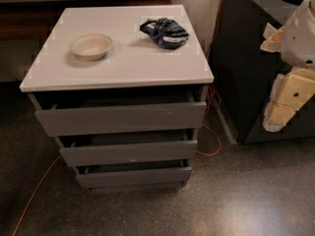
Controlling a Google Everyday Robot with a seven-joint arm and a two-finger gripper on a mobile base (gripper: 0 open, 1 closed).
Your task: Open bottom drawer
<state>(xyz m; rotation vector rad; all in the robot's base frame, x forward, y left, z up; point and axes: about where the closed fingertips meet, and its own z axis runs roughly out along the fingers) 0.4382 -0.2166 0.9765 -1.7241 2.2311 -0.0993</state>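
Speckled floor (256, 195); slim flat grey bottom drawer (133, 177); cream gripper (289, 100) far right

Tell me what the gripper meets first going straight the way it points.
Probably the floor by the dark cabinet, depth unclear: the gripper hangs at the right edge pointing down, far from the bottom drawer.

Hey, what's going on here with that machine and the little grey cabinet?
A robot is meant to open the bottom drawer of the white-topped cabinet. Right now its gripper hangs at the right edge of the view, apart from the cabinet and touching no drawer. The bottom drawer is not drawn out past the middle drawer or the top drawer. A bowl and a blue snack bag lie on the cabinet's top.
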